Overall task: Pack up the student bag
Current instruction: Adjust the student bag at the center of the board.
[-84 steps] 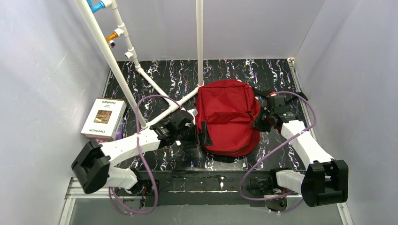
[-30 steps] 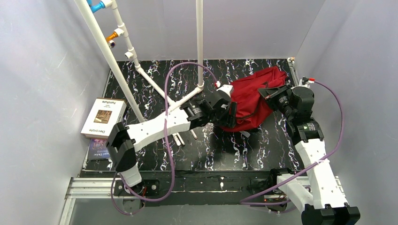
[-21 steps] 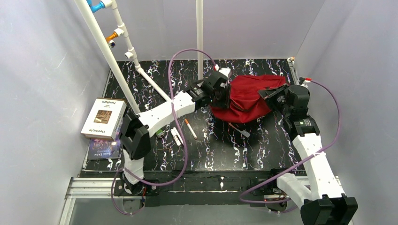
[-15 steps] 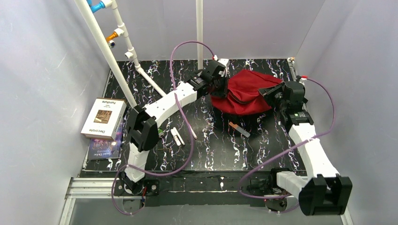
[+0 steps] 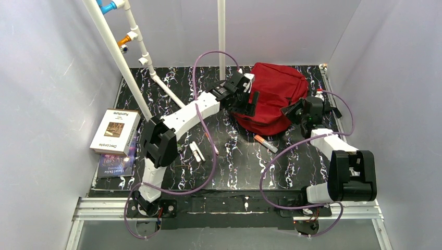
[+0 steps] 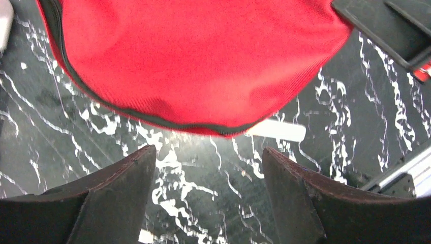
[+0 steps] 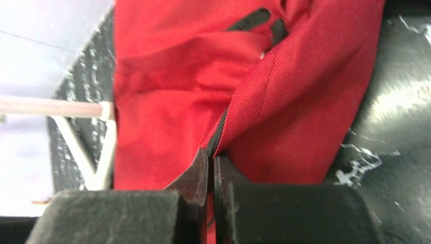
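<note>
Student bag [image 5: 273,94] now lies flat; left fingers [image 6: 117,203] released, right fingers [image 7: 195,178] pinching its fabric.

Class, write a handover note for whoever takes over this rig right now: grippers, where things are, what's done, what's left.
Left gripper: open, empty, beside the student bag.
Right gripper: shut on the bag's red fabric by a seam.
The bag lies at the far right of the table. A pen lies loose near it, and the white book is at the left edge.
Done: nothing visibly packed.
Left: get the loose items into the bag.
</note>
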Controlling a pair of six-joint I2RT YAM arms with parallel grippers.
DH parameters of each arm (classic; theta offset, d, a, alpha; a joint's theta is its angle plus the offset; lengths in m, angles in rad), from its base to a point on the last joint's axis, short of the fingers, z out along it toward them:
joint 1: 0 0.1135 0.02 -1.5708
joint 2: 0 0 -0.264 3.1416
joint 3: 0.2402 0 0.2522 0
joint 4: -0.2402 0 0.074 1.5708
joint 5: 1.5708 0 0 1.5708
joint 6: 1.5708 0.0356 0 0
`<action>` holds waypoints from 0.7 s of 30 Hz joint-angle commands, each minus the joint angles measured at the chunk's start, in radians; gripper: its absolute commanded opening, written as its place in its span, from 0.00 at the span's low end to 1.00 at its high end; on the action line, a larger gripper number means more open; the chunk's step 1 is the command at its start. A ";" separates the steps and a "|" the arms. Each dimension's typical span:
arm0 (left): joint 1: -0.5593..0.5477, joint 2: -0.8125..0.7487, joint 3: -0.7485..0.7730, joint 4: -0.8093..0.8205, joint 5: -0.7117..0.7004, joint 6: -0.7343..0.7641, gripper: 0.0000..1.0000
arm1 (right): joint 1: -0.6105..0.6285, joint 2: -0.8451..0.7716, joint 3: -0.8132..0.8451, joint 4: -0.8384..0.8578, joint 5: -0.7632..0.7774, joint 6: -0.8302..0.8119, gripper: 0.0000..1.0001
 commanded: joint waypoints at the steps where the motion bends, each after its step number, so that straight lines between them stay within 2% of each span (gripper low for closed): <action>1: -0.004 -0.203 -0.108 -0.032 0.068 -0.004 0.77 | 0.001 -0.015 -0.113 0.088 0.030 -0.112 0.01; 4: -0.004 -0.300 -0.208 0.006 0.123 -0.042 0.79 | 0.004 -0.072 -0.239 0.082 -0.003 -0.073 0.01; 9: -0.005 -0.432 -0.352 0.067 0.184 -0.084 0.82 | 0.032 -0.214 -0.388 -0.030 -0.075 0.013 0.01; 13: -0.005 -0.506 -0.426 0.074 0.187 -0.099 0.84 | 0.212 -0.354 -0.453 -0.094 -0.051 0.120 0.01; 16: -0.006 -0.547 -0.479 0.082 0.175 -0.106 0.86 | 0.331 -0.427 -0.494 -0.058 0.002 0.250 0.01; 21: -0.005 -0.596 -0.578 0.086 0.157 -0.135 0.87 | 0.383 -0.365 -0.425 -0.008 -0.001 0.296 0.01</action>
